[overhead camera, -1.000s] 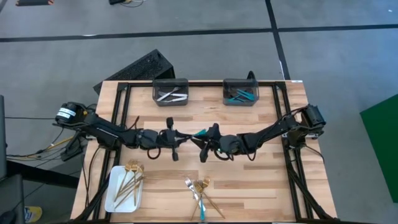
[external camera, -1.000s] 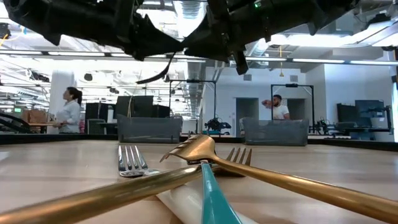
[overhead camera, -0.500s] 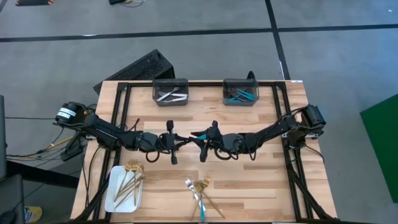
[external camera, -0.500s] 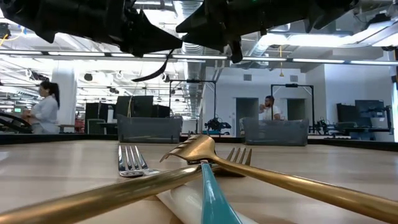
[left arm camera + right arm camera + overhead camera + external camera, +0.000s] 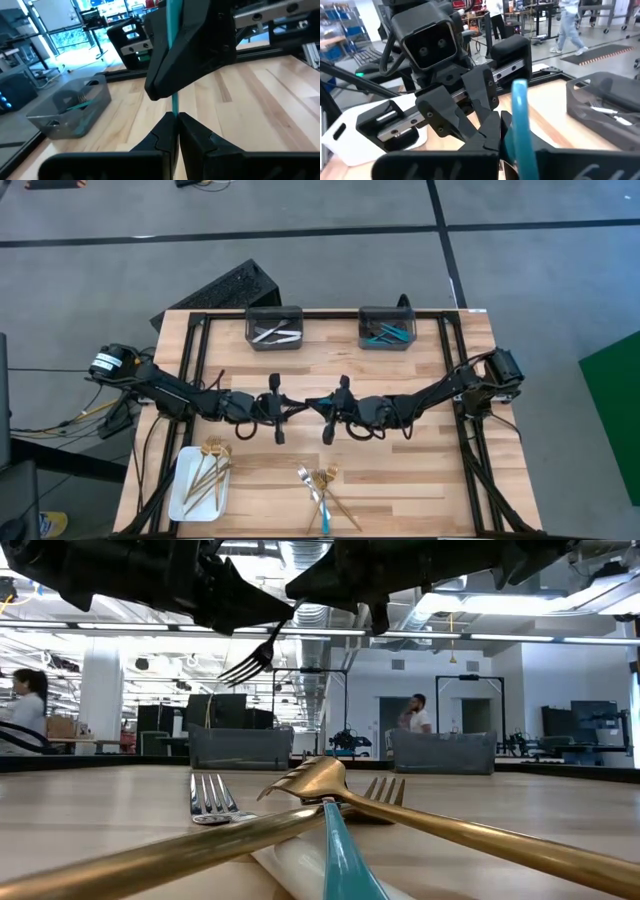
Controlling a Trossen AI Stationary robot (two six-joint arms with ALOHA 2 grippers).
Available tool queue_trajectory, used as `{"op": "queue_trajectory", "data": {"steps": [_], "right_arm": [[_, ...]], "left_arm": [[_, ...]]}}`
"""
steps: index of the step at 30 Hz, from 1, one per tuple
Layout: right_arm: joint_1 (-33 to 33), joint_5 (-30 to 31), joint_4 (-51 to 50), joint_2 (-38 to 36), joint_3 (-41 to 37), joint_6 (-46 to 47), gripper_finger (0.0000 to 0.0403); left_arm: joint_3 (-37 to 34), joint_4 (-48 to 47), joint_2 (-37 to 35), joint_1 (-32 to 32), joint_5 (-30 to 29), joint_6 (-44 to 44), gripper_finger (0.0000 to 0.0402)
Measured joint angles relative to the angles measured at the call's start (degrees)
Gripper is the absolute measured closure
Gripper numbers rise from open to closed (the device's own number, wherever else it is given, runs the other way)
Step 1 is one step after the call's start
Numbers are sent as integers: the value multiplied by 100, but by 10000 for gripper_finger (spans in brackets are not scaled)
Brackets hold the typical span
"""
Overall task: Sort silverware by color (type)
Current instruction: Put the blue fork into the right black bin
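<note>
Turquoise-handled fork (image 5: 318,400) pinched above table centre by both left gripper (image 5: 290,404) and right gripper (image 5: 325,408), 2 grey bins (image 5: 274,327) behind, white tray (image 5: 187,490) and loose forks (image 5: 322,485) in front

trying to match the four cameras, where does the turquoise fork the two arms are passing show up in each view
High view: the turquoise fork sits mid-table, between the left pincer and the right pincer.
Low view: only its tines show, hanging below the dark arms at the top.
Left wrist view: its handle rises from the shut fingers.
Right wrist view: its handle stands in the foreground.
Shared landmark in all but the right wrist view: the grey bin holding turquoise utensils.
</note>
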Motion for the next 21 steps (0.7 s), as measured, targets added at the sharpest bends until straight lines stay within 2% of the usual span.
{"op": "queue_trajectory", "data": {"steps": [3, 5, 9, 13, 16, 21], "right_arm": [[-21, 7, -61, -42, 0, -381, 390], [-64, 157, -485, -179, 45, -694, 390], [-320, 1025, -2501, -682, 418, -866, 390], [-661, 1463, -4690, -1100, 892, -895, 390], [-1121, 1508, -5975, -1345, 1227, -1156, 390], [-2177, 1452, -7329, -1440, 1707, -1590, 390]], "left_arm": [[5, -71, -1, 0, -45, -130, 388], [9, -241, -7, 0, -102, -149, 379], [7, -888, -4, -28, -197, -488, 353], [7, -1453, -4, -11, -236, -788, 331], [4, -1775, -4, -20, -227, -956, 323], [4, -1933, -4, -9, -170, -1091, 323]]}}
